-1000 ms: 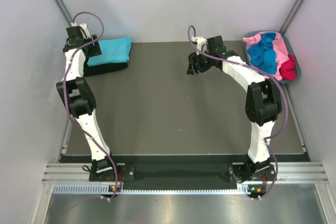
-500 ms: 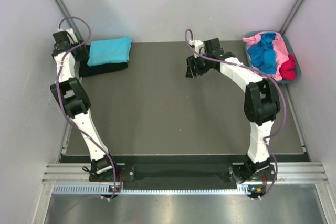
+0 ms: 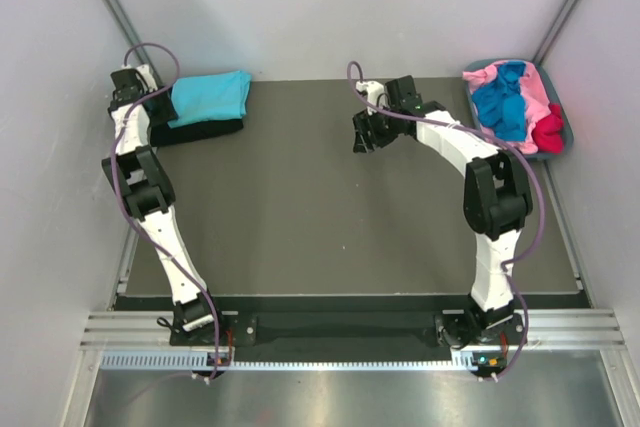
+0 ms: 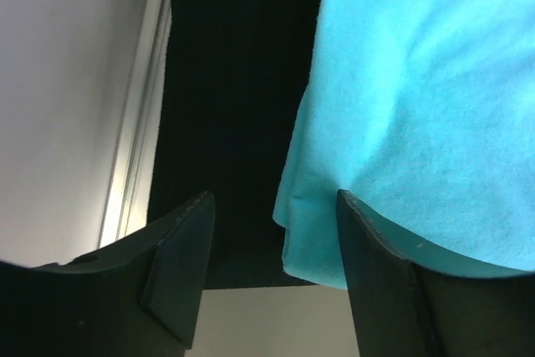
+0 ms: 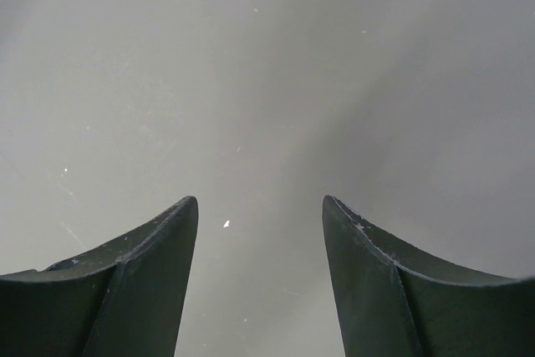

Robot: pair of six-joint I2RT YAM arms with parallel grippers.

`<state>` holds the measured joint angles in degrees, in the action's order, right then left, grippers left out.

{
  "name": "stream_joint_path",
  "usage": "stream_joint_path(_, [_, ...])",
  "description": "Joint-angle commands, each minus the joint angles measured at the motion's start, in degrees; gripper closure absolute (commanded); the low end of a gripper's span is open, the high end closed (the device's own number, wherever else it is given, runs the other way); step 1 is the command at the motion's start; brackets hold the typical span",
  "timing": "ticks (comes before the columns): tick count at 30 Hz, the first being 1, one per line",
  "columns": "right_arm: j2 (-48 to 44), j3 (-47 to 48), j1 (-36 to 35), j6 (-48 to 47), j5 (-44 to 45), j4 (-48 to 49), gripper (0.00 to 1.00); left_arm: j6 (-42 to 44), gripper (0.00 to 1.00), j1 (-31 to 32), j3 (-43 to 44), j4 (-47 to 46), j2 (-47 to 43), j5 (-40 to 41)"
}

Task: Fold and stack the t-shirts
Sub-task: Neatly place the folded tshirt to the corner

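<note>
A folded light turquoise t-shirt [image 3: 210, 97] lies on a folded black t-shirt [image 3: 200, 131] at the table's far left. Both show in the left wrist view, turquoise [image 4: 426, 98] over black [image 4: 238, 81]. My left gripper [image 3: 152, 107] is open at the stack's left end, holding nothing [image 4: 274, 206]. My right gripper [image 3: 365, 137] is open and empty over the bare mat [image 5: 259, 206] at the far centre. Pink [image 3: 535, 97], royal blue [image 3: 500, 102] and red [image 3: 548, 133] t-shirts lie crumpled in the tub.
The grey-blue plastic tub [image 3: 570, 132] stands at the far right corner. White walls close the table on the left, back and right. The dark mat [image 3: 330, 217] covers the table between the arms.
My left gripper swung left off the stack, then came back a little toward its left end. My right gripper drifted slightly toward the near edge. The shirts stayed put.
</note>
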<state>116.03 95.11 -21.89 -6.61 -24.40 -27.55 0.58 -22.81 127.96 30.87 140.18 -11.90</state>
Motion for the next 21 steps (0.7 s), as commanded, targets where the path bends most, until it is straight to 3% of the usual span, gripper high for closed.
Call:
stream_joint_path(1, [-1.4, 0.2, -2.0, -1.9, 0.6, 0.3, 0.38, 0.3, 0.36, -0.6, 3.0, -2.0, 0.3, -1.8])
stream_joint_path(9, [-0.3, 1.3, -2.8, -2.0, 0.6, 0.2, 0.38, -0.1, 0.60, -0.6, 2.6, -2.0, -0.3, -2.7])
stream_joint_path(21, [0.6, 2.6, -3.0, -1.6, 0.2, 0.6, 0.38, -0.2, 0.60, -0.5, 2.0, -2.0, -0.3, -4.6])
